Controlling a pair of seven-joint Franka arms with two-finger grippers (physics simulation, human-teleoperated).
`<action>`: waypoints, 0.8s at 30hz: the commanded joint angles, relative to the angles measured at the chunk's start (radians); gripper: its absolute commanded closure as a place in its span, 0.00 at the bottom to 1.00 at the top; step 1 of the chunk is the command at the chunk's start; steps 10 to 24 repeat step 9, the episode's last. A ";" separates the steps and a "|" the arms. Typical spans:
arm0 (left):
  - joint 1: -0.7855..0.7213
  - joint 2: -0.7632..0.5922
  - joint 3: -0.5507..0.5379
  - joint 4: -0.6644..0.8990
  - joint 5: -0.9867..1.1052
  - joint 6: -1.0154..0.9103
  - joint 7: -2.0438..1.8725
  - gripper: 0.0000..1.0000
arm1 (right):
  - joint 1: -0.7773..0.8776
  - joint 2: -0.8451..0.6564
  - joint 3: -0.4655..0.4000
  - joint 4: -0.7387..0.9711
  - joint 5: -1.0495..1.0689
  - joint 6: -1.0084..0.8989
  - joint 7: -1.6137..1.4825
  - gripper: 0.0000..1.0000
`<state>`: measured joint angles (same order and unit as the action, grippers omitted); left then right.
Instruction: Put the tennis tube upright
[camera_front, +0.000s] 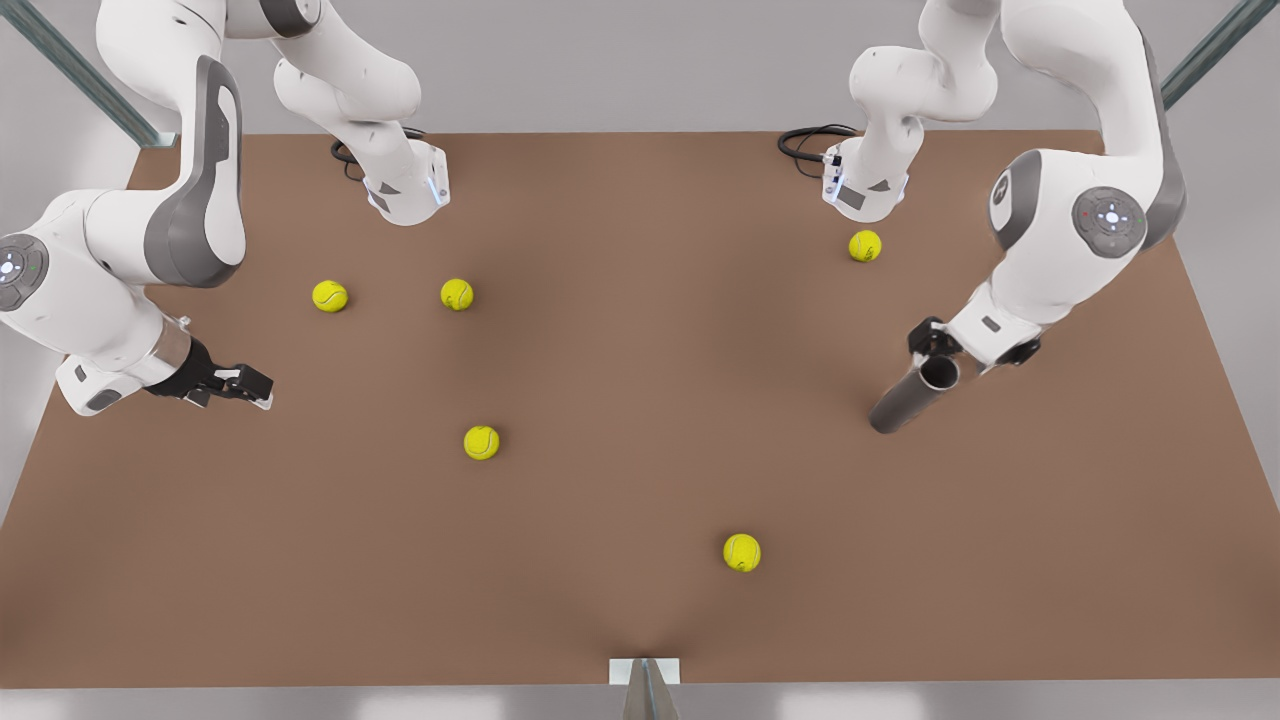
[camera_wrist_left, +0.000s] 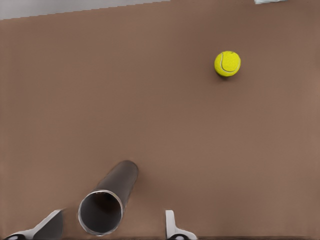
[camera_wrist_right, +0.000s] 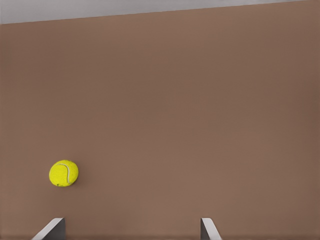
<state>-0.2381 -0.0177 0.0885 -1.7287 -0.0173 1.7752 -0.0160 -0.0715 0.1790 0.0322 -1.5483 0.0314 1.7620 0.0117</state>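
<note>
Tube (camera_wrist_left: 107, 200) tilted betw. left gripper (camera_wrist_left: 112, 225) jaws, contact unclear.

Tennis tube (camera_wrist_left: 107, 200) tilted, hollow end between spread left claw (camera_wrist_left: 112, 227) fingers; tennis ball (camera_wrist_left: 227, 63) well apart.

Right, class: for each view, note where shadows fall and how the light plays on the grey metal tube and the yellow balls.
Front view: soft, even light, with faint shadows under the small yellow tennis balls on the brown table. Left wrist view: the grey metallic tube, between the open left gripper's fingers, shows a pale sheen and a dark hollow mouth. Right wrist view: the open right gripper faces one ball with slight shading beneath.
</note>
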 joint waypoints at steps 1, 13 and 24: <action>-0.001 -0.085 -0.001 0.037 -0.003 -0.349 0.036 0.00 | 0.001 -0.001 0.000 0.001 0.001 -0.001 -0.001 0.00; -0.001 -0.258 -0.032 -0.141 0.057 -0.258 0.021 0.00 | 0.004 -0.001 0.002 0.001 0.001 0.001 -0.001 0.00; -0.001 -0.258 -0.032 -0.141 0.057 -0.258 0.021 0.00 | 0.004 -0.001 0.002 0.001 0.001 0.001 -0.001 0.00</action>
